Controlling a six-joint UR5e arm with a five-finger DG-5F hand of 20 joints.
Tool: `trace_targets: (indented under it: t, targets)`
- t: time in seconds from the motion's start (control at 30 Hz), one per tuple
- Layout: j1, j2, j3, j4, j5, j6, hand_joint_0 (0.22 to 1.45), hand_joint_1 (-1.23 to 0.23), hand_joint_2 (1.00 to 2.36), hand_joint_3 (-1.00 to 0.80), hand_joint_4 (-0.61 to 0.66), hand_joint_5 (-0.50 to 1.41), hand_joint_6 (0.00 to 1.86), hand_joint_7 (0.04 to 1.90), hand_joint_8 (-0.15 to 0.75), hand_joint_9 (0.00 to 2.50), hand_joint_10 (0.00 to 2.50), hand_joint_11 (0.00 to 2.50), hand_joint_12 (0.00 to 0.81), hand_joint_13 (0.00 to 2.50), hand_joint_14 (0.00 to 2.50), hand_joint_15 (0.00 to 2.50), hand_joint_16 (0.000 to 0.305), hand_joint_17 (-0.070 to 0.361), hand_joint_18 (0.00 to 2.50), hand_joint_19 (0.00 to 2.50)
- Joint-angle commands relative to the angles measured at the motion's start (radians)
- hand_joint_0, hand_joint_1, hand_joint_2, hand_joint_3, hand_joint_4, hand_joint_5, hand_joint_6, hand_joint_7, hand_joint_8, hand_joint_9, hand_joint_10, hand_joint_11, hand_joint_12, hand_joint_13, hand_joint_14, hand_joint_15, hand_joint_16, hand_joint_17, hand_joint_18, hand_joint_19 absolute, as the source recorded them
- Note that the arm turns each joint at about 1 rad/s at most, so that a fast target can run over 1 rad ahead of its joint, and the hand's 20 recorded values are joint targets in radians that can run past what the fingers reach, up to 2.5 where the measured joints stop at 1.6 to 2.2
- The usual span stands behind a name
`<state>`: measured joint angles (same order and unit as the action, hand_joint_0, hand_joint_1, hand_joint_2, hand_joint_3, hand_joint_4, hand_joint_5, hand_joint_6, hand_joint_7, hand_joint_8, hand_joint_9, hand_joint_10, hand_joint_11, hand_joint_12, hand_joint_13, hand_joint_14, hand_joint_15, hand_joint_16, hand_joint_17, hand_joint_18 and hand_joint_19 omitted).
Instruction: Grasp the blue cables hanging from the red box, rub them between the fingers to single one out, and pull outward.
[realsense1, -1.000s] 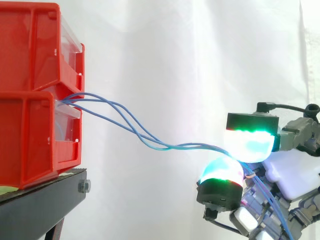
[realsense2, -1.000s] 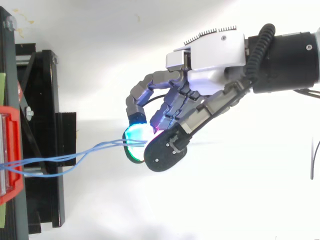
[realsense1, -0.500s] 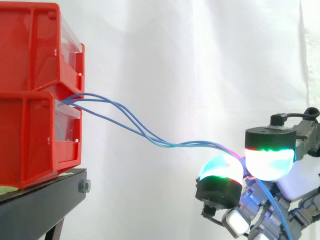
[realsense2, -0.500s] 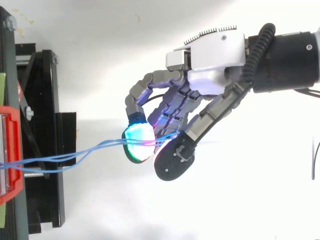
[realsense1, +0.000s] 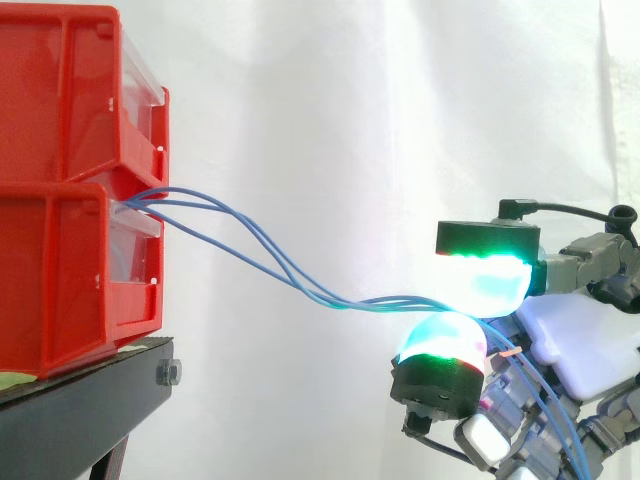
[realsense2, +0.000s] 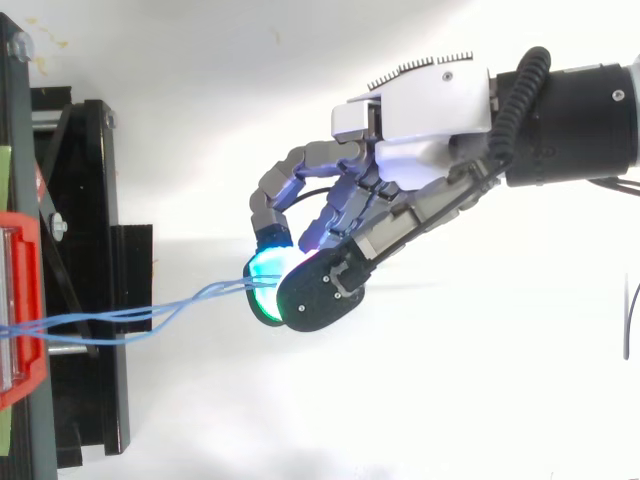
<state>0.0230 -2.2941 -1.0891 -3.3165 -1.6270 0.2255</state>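
Several thin blue cables (realsense1: 260, 250) come out of the gap between the two stacked red boxes (realsense1: 70, 190) at the left and sag rightwards to my hand (realsense1: 575, 345). In the side view two glowing fingertip pads (realsense1: 485, 285) close on the cables from above and below, and the strands run on down past the palm. From above, the cables (realsense2: 150, 315) run from the red box (realsense2: 20, 310) to the hand (realsense2: 420, 140), whose curled fingers and thumb pinch them at the cyan-green pads (realsense2: 265, 290).
The boxes rest on a black stand (realsense1: 90, 410), seen from above as a dark frame (realsense2: 85, 280) at the left. A white curtain hangs behind. Open space lies between the stand and the hand.
The upper pad slid right off the lower one half a second ago, then came back left over it. It now sits a little further left than at first. The cables stay pinched.
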Motion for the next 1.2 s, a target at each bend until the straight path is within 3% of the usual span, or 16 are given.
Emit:
trace_targets:
  t: [0.0,0.17,0.37,0.53,0.7,0.77,0.9,1.1,1.17]
  targets:
    - [0.000,0.001,0.000,0.000,-0.001,-0.002,0.59,-0.80,1.01,-0.08,-0.09,-0.14,0.87,1.10,0.235,0.88,0.01,0.41,0.391,0.81,0.02,0.56,0.052,0.118,0.71,0.55]
    - [0.000,-0.001,0.000,0.000,-0.001,-0.002,0.66,-0.91,1.02,-0.12,-0.14,-0.17,0.89,1.14,0.199,0.80,0.01,0.42,0.360,0.76,0.02,0.55,0.046,0.103,0.66,0.55]
    - [0.000,0.001,0.000,0.000,-0.001,0.000,0.78,-0.96,1.00,-0.50,-0.11,-0.18,0.88,1.08,0.176,0.74,0.01,0.38,0.347,0.72,0.02,0.51,0.045,0.102,0.66,0.50]
    - [0.000,0.001,0.000,0.000,-0.001,0.000,0.76,-0.94,1.00,-0.50,-0.08,-0.17,0.87,1.05,0.168,0.75,0.01,0.38,0.345,0.73,0.02,0.51,0.045,0.101,0.67,0.49]
    - [0.000,0.001,0.000,0.000,-0.001,-0.002,0.59,-0.91,1.00,-0.50,-0.02,-0.15,0.85,1.08,0.180,0.81,0.01,0.40,0.346,0.75,0.02,0.53,0.044,0.100,0.67,0.53]
    - [0.000,0.001,0.000,0.000,0.001,-0.002,0.50,-0.83,1.00,-0.50,-0.02,-0.14,0.85,1.07,0.205,0.85,0.01,0.40,0.367,0.76,0.02,0.53,0.049,0.109,0.69,0.53]
    - [0.000,0.001,0.000,0.000,-0.001,-0.002,0.44,-0.72,1.00,-0.50,-0.03,-0.13,0.84,1.07,0.230,0.89,0.01,0.38,0.397,0.79,0.02,0.54,0.053,0.120,0.72,0.55]
    - [0.000,0.001,0.002,0.000,-0.001,0.000,0.53,-0.65,1.00,-0.50,-0.07,-0.13,0.82,1.10,0.213,0.90,0.01,0.39,0.366,0.77,0.02,0.55,0.048,0.107,0.65,0.60]
    - [0.000,0.001,0.002,0.000,-0.001,0.000,0.57,-0.70,1.01,-0.32,-0.08,-0.13,0.81,1.10,0.204,0.90,0.01,0.41,0.360,0.77,0.02,0.56,0.046,0.103,0.64,0.62]
